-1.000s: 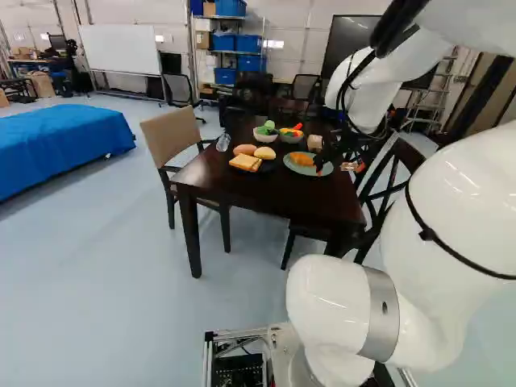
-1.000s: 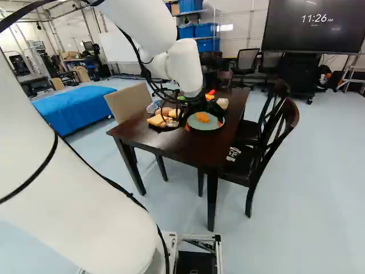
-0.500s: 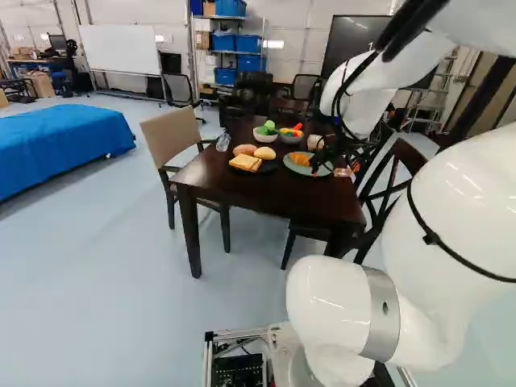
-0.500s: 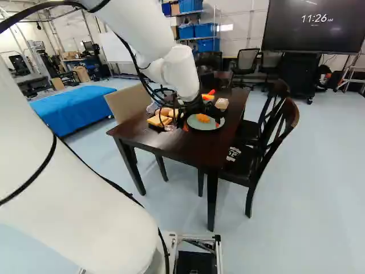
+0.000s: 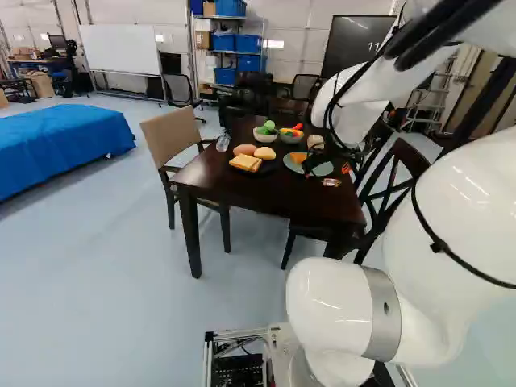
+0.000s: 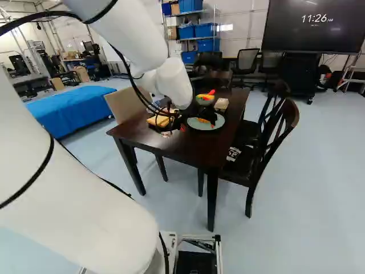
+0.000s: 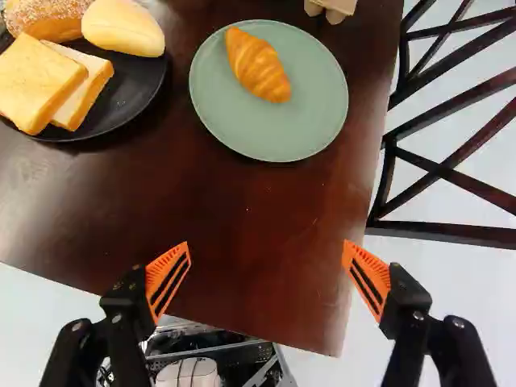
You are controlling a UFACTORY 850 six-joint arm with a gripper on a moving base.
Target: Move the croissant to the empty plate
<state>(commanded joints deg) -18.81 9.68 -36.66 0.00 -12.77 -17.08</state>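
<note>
On green plate [image 7: 282, 133], near wooden table's [image 7: 242, 210] edge by cross-back chair [image 7: 439, 171], croissant [image 7: 260, 68] is placed; gripper [image 6: 198, 125] is positioned above base-side edge, fingers spread wide.

In the right base view, the gripper [image 6: 198, 126] partly hid the croissant [image 7: 258, 66], and the arm [image 5: 476, 210] covered the bowl of greens [image 5: 264, 135]. The left base view's right edge cut off part of that arm, and its left edge cropped the blue cover [image 5: 56, 145]. In the wrist view, the picture's edges cut off the seeded roll [image 7: 44, 18], the black plate [image 7: 153, 97], the table [image 7: 242, 210] and the chair [image 7: 451, 165]. Only one end of a pale box [image 7: 332, 8] showed there.
</note>
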